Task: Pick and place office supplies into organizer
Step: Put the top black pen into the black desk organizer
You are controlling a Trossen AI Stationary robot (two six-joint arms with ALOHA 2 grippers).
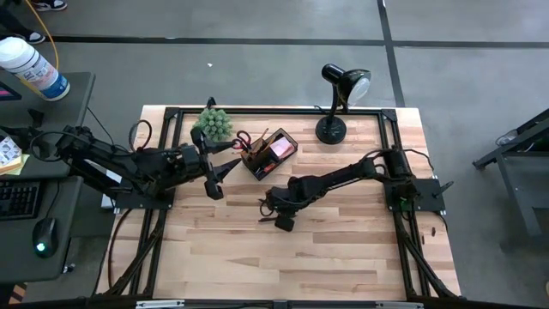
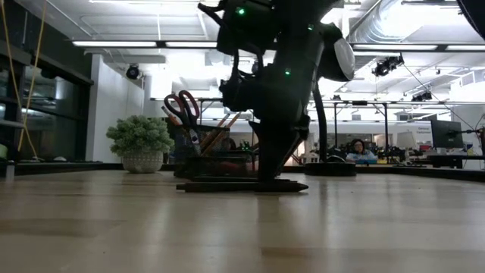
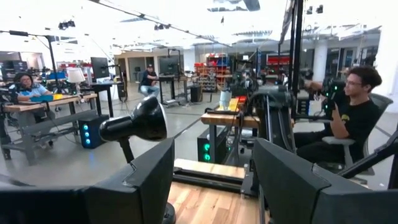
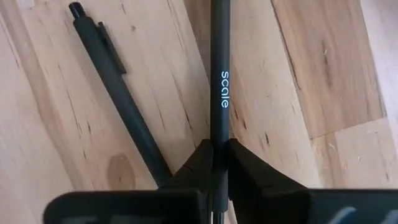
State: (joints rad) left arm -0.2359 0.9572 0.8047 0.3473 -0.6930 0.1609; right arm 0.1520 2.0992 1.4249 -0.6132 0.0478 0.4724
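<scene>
Nearest to hand, the right gripper (image 4: 219,163) is low on the wooden table (image 1: 343,249) with its two dark fingers closed narrow against a slim matte-black pen printed with a small white word (image 4: 219,74), which lies flat on the boards; whether the pen has left the surface cannot be told. Just beside it, at an angle, lies a second black clip-topped pen (image 4: 115,81), its lower end passing close under one finger. In the low view the pens show as a dark bar on the table under the arm. Farther back, the small black rectangular organizer (image 1: 269,154) stands near the table's rear edge, already carrying red-handled scissors (image 2: 182,106), orange pencils (image 2: 221,125) and a pink sticky-note pad (image 1: 280,148) (its free compartments cannot be made out). The left gripper (image 1: 215,178) is moving high above the table, jaws wide and empty. Beyond are a small green potted plant (image 1: 214,123) and a black desk lamp (image 1: 339,94). Risks, as judged: the grip sits on a thin round barrel lying flat, so the pen may roll or pivot on lifting; the neighbouring pen may be dragged along if the finger catches it; and the long pen, carried level, may strike the scissors at the organizer.
</scene>
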